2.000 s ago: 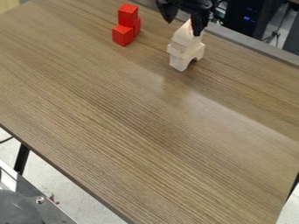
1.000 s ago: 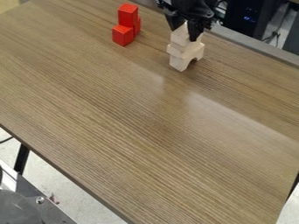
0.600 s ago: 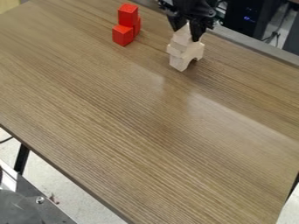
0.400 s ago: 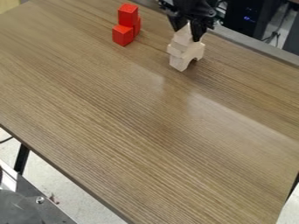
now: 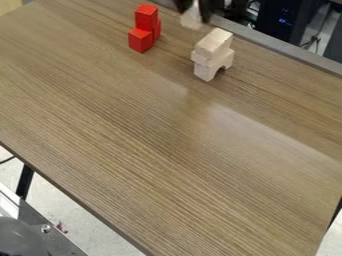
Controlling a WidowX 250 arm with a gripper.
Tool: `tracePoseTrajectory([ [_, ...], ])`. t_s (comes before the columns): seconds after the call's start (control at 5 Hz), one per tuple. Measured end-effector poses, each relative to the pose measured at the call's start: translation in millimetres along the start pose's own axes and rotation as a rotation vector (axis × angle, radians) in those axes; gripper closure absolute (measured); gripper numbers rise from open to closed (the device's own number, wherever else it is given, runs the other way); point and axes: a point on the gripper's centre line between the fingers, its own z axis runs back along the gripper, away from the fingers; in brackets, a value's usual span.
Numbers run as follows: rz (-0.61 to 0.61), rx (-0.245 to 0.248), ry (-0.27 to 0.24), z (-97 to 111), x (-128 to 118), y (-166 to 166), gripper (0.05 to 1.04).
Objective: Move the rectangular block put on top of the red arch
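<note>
Pincer (image 5: 193, 14) gripping pale block (image 5: 191, 20), red blocks (image 5: 140, 40), pale stack (image 5: 212, 46)

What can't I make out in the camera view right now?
Camera view:
Pale block in the tool: blurred, its upper part partly covered by the tool.
The tool's upper part: cut off by the top edge.
Rear red block: mostly hidden behind the front red cube.

Wood-grain tabletop (image 5: 153, 150), soft glare toward 3 o'clock. Black table leg (image 5: 24, 181) at 8, pale floor (image 5: 70, 212) at 7. Black case (image 5: 272, 31), blue lights (image 5: 284, 21), at 1.
</note>
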Motion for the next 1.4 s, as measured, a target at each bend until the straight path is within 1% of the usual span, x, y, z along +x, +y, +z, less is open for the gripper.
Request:
tracePoseTrajectory([
  [0.4,0.1,0.077,-0.03,6.0,9.8,34.0,0.551],
  [0.6,0.199,0.118,0.014,-5.3,8.5,43.1,0.551],
  [0.8,0.241,0.136,0.044,-16.3,10.9,47.8,0.551],
  [1.0,0.238,0.131,0.063,-25.3,10.5,49.5,0.551],
  [1.2,0.227,0.128,0.064,-25.2,9.3,55.4,0.551],
  [1.4,0.227,0.098,0.06,-24.5,8.6,59.8,0.551],
])
